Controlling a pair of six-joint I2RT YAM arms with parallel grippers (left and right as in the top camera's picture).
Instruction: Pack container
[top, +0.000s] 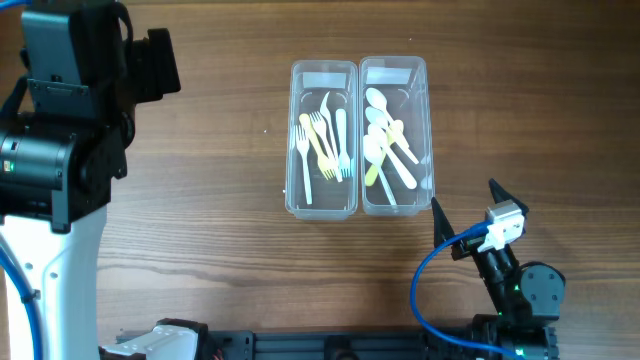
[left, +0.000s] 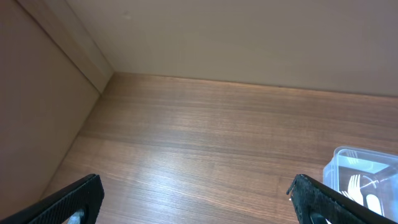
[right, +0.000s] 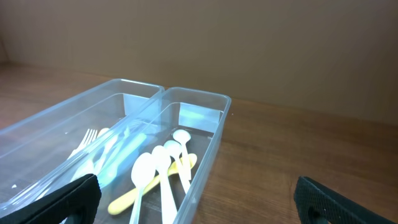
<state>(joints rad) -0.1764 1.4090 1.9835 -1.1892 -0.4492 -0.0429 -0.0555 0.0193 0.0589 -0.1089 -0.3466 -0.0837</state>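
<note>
Two clear plastic containers stand side by side mid-table. The left container (top: 323, 75) holds several white, yellow and pale blue forks (top: 325, 146). The right container (top: 393, 72) holds several white and yellow spoons (top: 385, 150), also seen in the right wrist view (right: 163, 175). My right gripper (top: 468, 207) is open and empty, just off the right container's near right corner. My left gripper (left: 198, 199) is open and empty over bare wood, with a container corner (left: 364, 171) at its right. In the overhead view the left arm sits at the far left.
The wooden table (top: 210, 220) has a raised wall along its far side and left side in the left wrist view (left: 93, 59). The left arm's wrist and gripper fill the overhead view's left edge. A blue cable (top: 425, 290) loops by the right arm.
</note>
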